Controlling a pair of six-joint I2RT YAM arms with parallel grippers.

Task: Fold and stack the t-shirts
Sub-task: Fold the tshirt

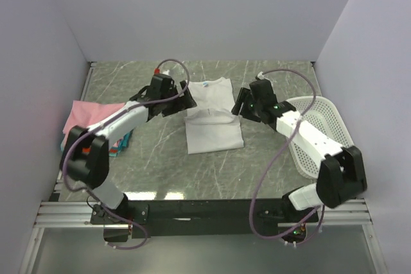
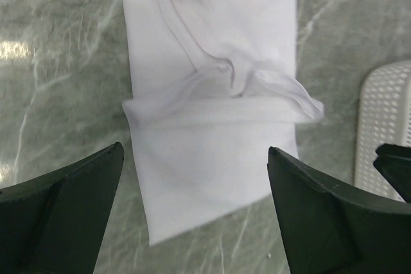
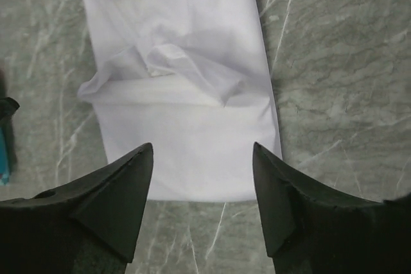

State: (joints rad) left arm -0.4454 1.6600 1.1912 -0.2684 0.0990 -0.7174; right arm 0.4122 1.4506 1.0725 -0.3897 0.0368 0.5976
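Presently, the pink t-shirt (image 1: 90,115) lies at the left. My left gripper (image 1: 188,101), jaws apart and empty, hangs over the left edge of the part-folded white t-shirt (image 1: 212,126) at mid-table. My right gripper (image 1: 238,104), jaws apart and empty, hangs over its right edge.

We see a grey-green marbled tabletop (image 1: 160,165) with pale veins. Near its centre, reaching toward 12 o'clock, a white t-shirt (image 1: 212,129) lies flat on it. It is folded into a long strip, with a rumpled crosswise ridge about midway and a small blue neck label (image 1: 207,85) at its far end. At 9 o'clock we find a stack with a pink t-shirt (image 1: 90,115) on top and a teal t-shirt (image 1: 123,142) peeking out beneath. At 3 o'clock a white perforated basket (image 1: 331,123) sits on the tabletop, apart from the white t-shirt.
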